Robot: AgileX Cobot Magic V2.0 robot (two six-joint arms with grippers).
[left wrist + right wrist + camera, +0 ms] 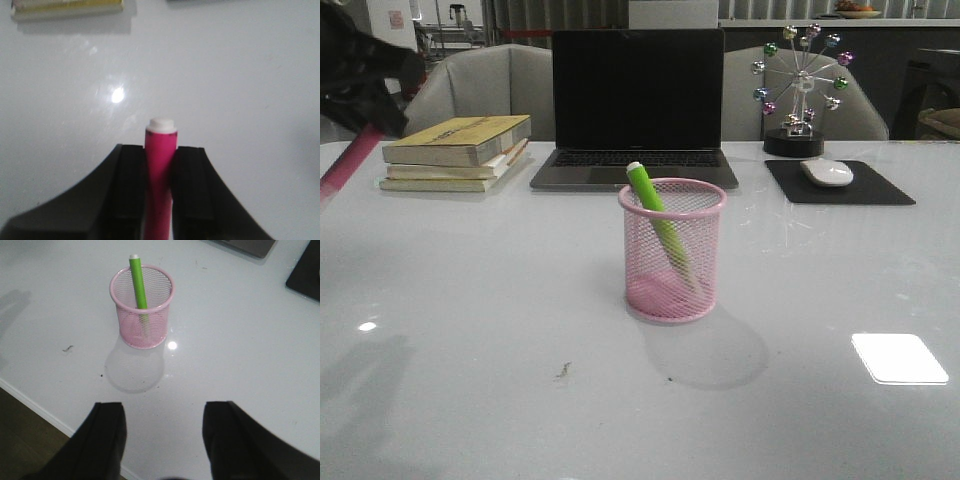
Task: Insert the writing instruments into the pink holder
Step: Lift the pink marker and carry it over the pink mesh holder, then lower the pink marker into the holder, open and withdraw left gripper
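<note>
Far left, front view: left arm raised at the table's left edge, dark and blurred, with a magenta streak running down from it. Left wrist view resolves this: left gripper [159, 170] is clamped on the magenta-pink highlighter [160, 165], one black finger [127, 190] pressed against each side of the barrel. The marker's white end [161, 124] sticks out past the fingertips, above bare white table [240, 75]. In the front view the marker [345, 165] shows only as a blurred pink bar, well apart from the cup.

Next right, rear of table: stack of books [460, 152], yellow-covered volume on top; its edge also appears in the left wrist view [67, 7]. Beside it, an open laptop [636, 110], screen dark.

Centre: pink wire-mesh pen cup [672, 250] standing upright on the table [470, 330], in front of the laptop. Lime green highlighter [656, 215] is inside it, leaning, whitish tip up and resting against the rim on the robot's left side, lower end down on the cup's base. The right wrist view gives the same: cup [150, 330] upright, green marker [138, 282] poking above the rim.

Right rear: small ferris-wheel desk ornament [800, 90] with coloured balls, then a white mouse [826, 172] on a black mouse pad [840, 190].

Right gripper [165, 440]: fingers spread wide with nothing between them, hovering near the table's front edge, well back from the cup.
</note>
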